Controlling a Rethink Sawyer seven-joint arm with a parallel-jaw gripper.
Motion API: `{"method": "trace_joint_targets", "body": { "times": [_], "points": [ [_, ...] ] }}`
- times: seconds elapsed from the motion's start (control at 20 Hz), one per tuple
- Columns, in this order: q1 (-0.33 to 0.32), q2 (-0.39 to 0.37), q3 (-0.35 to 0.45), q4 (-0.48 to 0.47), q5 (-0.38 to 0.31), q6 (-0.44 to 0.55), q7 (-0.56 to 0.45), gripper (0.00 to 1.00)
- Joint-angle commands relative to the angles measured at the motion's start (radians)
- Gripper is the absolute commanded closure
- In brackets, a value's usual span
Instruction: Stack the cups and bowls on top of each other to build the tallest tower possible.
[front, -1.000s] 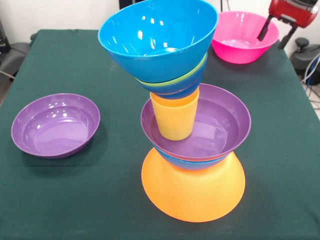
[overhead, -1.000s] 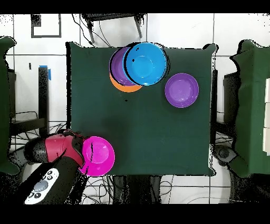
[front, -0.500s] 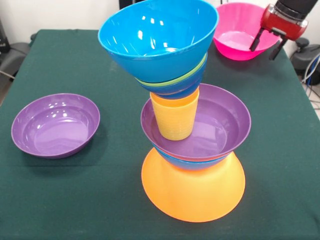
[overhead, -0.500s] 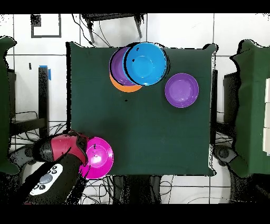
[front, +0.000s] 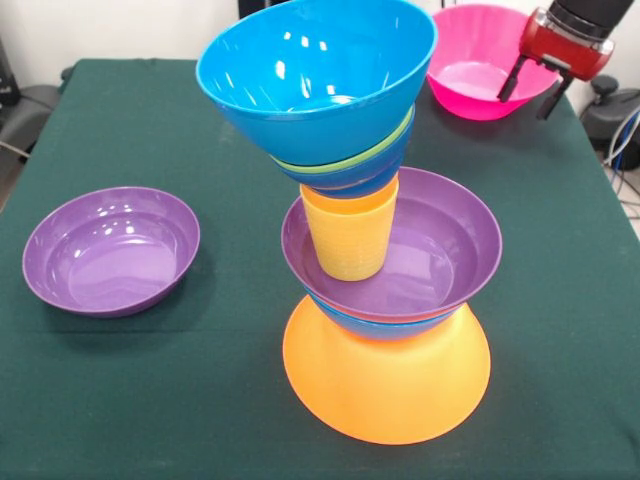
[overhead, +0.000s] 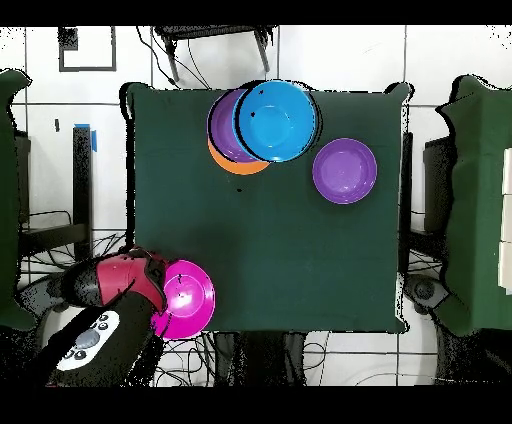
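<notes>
because the tower (front: 375, 260) needs another tier, the gripper (front: 530, 82) is just above the pink bowl (front: 480, 60) at the far right, fingers open over its rim.

Bright, even light from above in both views. Small white highlights inside the top blue bowl (front: 315, 70), the loose purple bowl (front: 110, 250) and the pink bowl (front: 485, 60). Only soft, faint shadows on the green surface (front: 150, 380), close under the loose purple bowl. Sharp focus throughout the front view; no visible motion blur.
</notes>
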Motion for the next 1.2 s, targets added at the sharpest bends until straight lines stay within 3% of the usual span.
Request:
{"method": "trace_joint_targets", "body": {
  "times": [0.05, 0.55, 0.95, 1.2],
  "points": [
    [0.007, -0.011, 0.101, 0.066, 0.039, 0.100, 0.207, 0.00],
    [0.016, -0.071, 0.088, 0.107, 0.043, 0.168, 0.219, 0.00],
    [0.019, -0.048, 0.119, 0.121, 0.084, 0.139, 0.243, 0.00],
    [0.011, -0.013, 0.149, 0.133, 0.114, 0.064, 0.240, 0.00]
  ]
}}
